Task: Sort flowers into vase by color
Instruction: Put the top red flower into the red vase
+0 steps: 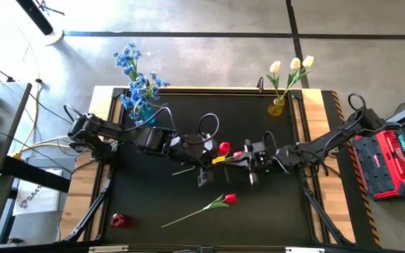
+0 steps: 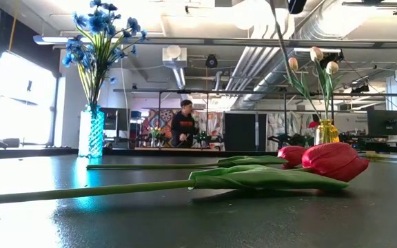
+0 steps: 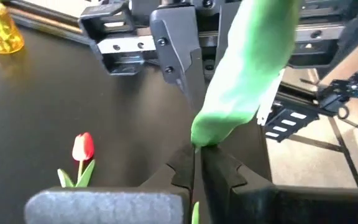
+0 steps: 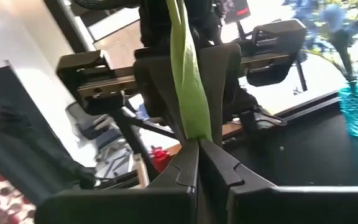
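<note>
red tulip, held [image 1: 223, 148]: mid-table, raised, both grippers clamped on it; left gripper [image 3: 196, 163] and right gripper [image 4: 199, 155] each pinch a green leaf, facing one another, seemingly a handover.
red tulip, loose [image 1: 229, 199]: flat on the table [image 1: 153, 211], near edge, unsorted.
blue spray [image 1: 133, 67]: in the teal vase [image 1: 146, 111], far left.
cream tulips [image 1: 292, 65]: in the yellow vase [image 1: 277, 107], far right.
small red vase [image 1: 117, 221]: near-left corner, empty, likely for the reds.
</note>
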Controlling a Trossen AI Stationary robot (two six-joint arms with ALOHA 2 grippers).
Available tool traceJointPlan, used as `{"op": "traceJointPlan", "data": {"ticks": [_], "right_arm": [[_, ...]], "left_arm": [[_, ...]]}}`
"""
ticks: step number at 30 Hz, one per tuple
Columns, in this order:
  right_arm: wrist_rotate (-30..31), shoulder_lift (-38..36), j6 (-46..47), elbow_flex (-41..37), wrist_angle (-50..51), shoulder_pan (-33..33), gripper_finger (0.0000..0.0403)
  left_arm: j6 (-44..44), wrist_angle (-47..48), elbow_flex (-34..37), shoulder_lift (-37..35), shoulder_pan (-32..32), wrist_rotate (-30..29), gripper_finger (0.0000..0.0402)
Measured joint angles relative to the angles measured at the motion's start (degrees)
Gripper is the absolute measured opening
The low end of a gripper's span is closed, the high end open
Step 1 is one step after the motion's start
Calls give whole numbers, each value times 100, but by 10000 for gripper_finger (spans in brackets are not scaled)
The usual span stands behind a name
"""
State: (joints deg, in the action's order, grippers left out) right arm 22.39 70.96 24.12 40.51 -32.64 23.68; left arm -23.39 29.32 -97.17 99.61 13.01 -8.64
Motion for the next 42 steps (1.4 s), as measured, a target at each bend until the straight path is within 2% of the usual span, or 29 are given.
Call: {"op": "traceJointPlan", "data": {"ticks": [5, 12, 16, 19, 25, 30, 36, 42], "right_arm": [[-83, 5, 18, 2, 29, -7, 0], [-196, 20, 5, -11, -125, -2, 0], [-195, 30, 38, -11, -145, 0, 0], [-194, 29, 43, -11, -171, 0, 0], [-131, 24, 20, -11, -211, 51, 0], [-93, -146, -73, -20, -166, 121, 0], [-6, -767, -522, -7, -288, 351, 0], [552, -1319, -817, -9, -142, 574, 1]], "left_arm": [[32, -7, 0, 0, 33, 5, 10], [53, -175, 7, 106, 93, 89, 56], [52, -400, 4, 213, 127, 197, 67], [54, -465, 7, 253, 135, 148, 58], [8, -396, 7, 256, 140, 108, 7], [8, -479, -1, 258, 142, 4, 9], [54, -312, 4, 271, 203, -302, 1], [110, -18, 7, -15, 388, -1114, 0]]}}
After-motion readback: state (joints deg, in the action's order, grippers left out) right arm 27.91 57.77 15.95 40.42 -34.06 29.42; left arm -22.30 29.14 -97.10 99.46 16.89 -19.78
